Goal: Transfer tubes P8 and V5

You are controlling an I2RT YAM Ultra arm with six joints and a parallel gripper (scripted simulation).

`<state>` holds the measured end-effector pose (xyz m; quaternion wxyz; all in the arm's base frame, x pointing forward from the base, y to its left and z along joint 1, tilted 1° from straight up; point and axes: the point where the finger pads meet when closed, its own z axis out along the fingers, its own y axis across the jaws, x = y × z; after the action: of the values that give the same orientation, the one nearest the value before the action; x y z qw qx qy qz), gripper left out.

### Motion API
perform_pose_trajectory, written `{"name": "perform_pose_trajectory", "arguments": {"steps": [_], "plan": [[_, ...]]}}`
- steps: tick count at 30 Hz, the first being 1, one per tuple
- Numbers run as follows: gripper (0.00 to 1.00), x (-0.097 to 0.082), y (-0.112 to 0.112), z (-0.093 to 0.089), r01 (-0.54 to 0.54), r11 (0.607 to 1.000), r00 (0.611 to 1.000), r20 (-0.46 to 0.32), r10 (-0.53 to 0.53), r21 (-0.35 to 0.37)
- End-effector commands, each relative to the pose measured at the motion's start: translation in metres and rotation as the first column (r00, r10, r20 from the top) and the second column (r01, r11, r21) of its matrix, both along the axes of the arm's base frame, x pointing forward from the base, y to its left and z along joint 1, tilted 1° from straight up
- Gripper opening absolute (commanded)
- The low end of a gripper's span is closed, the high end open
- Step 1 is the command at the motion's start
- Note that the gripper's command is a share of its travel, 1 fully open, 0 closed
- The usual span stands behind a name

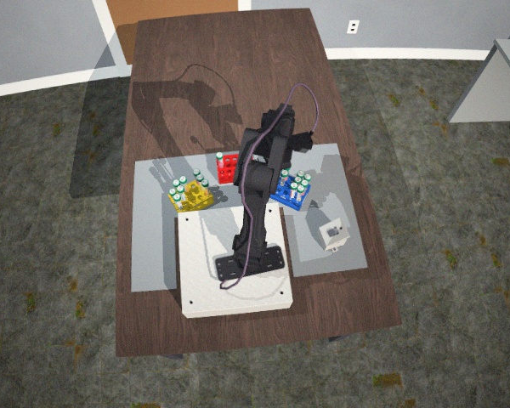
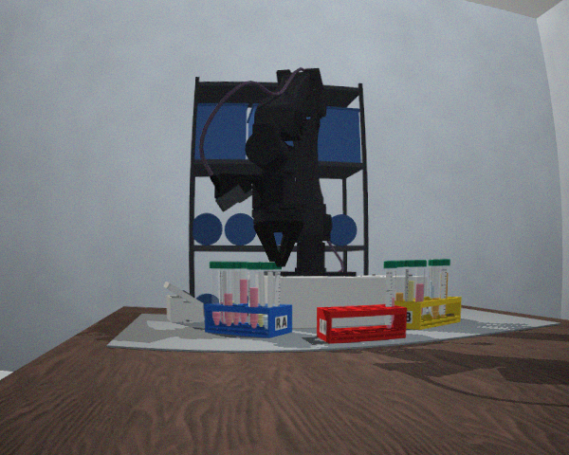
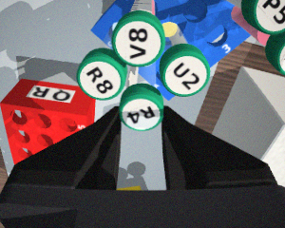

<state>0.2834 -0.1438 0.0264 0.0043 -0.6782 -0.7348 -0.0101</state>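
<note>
My gripper (image 3: 141,115) (image 2: 277,258) is shut on the green-capped tube R4 (image 3: 142,106). It holds the tube upright at the near corner of the blue rack RA (image 3: 199,24) (image 1: 286,194) (image 2: 247,323). In the exterior view its cap is level with the other caps there. Tubes V8 (image 3: 138,39), R8 (image 3: 101,75) and U2 (image 3: 183,70) stand close around it, and P5 (image 3: 271,11) is further off. The yellow rack RB (image 1: 194,201) (image 2: 430,311) holds several tubes. No cap reading P8 or V5 shows.
The red rack QR (image 3: 33,123) (image 1: 225,174) (image 2: 360,323) stands between the two racks and holds one tube (image 1: 219,156). The white DONE button box (image 1: 335,236) (image 2: 181,305) sits on the mat right of the arm's base plate (image 1: 235,272).
</note>
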Motion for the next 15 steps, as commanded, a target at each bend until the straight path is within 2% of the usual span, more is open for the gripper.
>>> {"name": "perform_pose_trajectory", "arguments": {"steps": [1, 9, 10, 15], "plan": [[0.24, -0.0032, -0.0001, -0.0002, 0.001, 1.000, 1.000, -0.011, -0.001, -0.005], [0.24, -0.0032, -0.0001, -0.0002, 0.001, 1.000, 1.000, -0.011, -0.001, -0.005], [0.30, -0.0032, -0.0001, -0.0002, 0.001, 1.000, 1.000, -0.011, -0.001, -0.005], [0.30, -0.0032, -0.0001, -0.0002, 0.001, 1.000, 1.000, -0.011, -0.001, -0.005]]}}
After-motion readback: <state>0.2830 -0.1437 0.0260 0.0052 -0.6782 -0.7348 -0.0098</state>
